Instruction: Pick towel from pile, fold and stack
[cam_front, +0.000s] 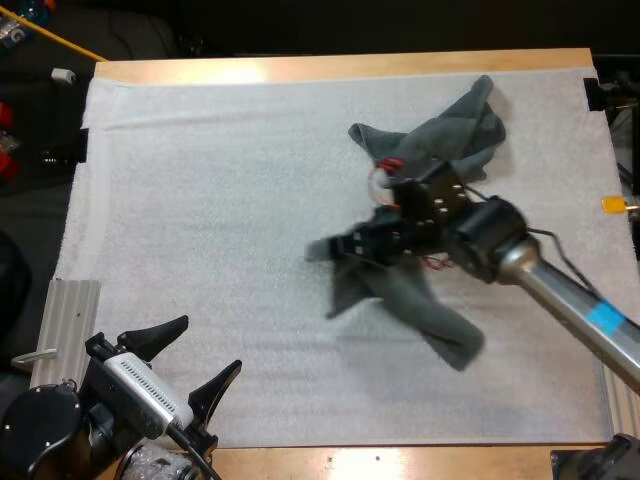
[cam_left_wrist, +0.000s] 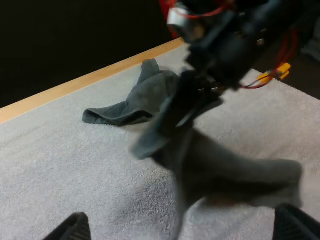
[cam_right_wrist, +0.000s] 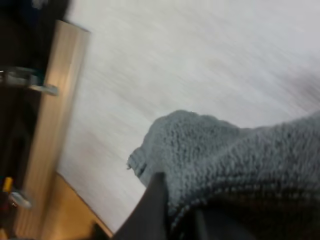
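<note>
The right gripper (cam_front: 338, 247) is clenched on one corner of the held towel (cam_front: 405, 300). In the right wrist view the grey-green cloth is pressed between the near black fingers (cam_right_wrist: 152, 210) and bulges out just past their tips. From this pinched corner the held towel hangs down and trails back toward the near right part of the white mat (cam_front: 220, 200). Its other end hangs in the air there, just beside the right arm (cam_front: 560, 290), on the arm's near side. The left wrist view shows the gripped corner raised off the mat while the rest of the cloth hangs clear of it. A second, crumpled towel (cam_front: 455, 130) lies on the mat at the far right, close to the far edge of the table (cam_front: 330, 68). The wrist of the right arm covers the place between the two towels, so I cannot tell if they touch. The right arm comes in from the right edge and reaches across the mat toward its middle, with the gripper pointing to the left side. The left gripper (cam_front: 192, 360) rests over the near left corner of the mat, well apart from both towels. Its fingers (cam_left_wrist: 70, 229) are released, spread wide and clear of any cloth, and they point forward toward the held towel.
</note>
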